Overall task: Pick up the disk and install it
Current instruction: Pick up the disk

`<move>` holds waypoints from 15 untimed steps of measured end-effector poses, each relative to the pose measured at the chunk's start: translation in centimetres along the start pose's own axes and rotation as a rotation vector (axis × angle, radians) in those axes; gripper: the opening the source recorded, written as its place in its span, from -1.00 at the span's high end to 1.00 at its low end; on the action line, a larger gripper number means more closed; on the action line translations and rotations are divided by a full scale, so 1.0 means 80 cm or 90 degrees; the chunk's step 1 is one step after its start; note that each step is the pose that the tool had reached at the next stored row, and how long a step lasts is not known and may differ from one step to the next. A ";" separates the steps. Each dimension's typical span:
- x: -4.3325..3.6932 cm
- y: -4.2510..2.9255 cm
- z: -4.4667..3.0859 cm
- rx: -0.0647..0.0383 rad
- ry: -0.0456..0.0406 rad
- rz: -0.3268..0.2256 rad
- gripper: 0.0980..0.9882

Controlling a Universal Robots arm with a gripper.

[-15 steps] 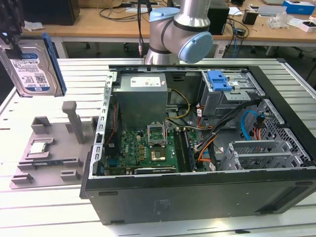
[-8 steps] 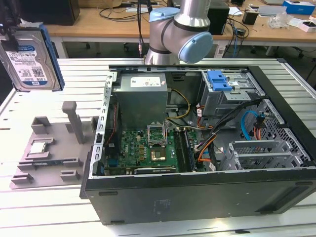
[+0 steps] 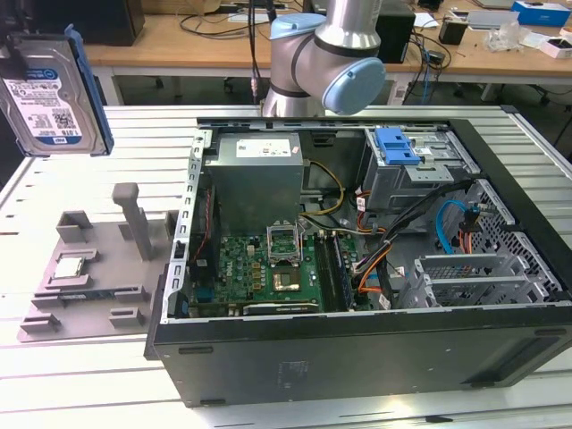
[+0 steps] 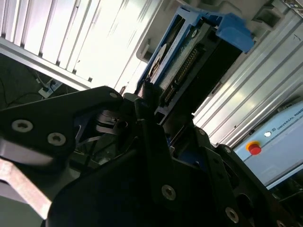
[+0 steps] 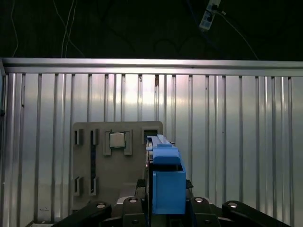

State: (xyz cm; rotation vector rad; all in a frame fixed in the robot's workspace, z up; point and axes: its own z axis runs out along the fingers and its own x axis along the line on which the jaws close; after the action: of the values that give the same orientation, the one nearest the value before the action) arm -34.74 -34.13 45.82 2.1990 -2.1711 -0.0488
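The disk point(image 3: 49, 94), a silver hard drive with a blue-and-white label and a blue plastic frame, hangs upright in the air at the exterior view's far left, well above the grey fixture plate point(image 3: 89, 268). In both wrist views my gripper point(image 5: 163, 210) is shut on the disk point(image 5: 166, 179), with black fingers point(image 4: 142, 118) clamping its lower end. The connector edge of the disk point(image 4: 189, 52) points toward my wrist. The open computer case point(image 3: 357, 250) lies to the exterior view's right of the disk.
A small square processor chip point(image 3: 71, 265) rests in the fixture plate point(image 5: 118, 161), directly below the disk. Inside the case sit a motherboard point(image 3: 268, 268), a grey power supply point(image 3: 255, 174) and a blue drive bay bracket point(image 3: 398, 146). The arm's elbow point(image 3: 331, 63) stands behind the case.
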 end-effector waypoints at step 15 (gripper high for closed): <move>-0.004 0.0015 -0.0455 -0.001 0.0052 0.000 0.40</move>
State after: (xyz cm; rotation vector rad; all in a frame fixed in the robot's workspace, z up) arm -34.65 -33.78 49.45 2.1940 -2.1666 -0.0413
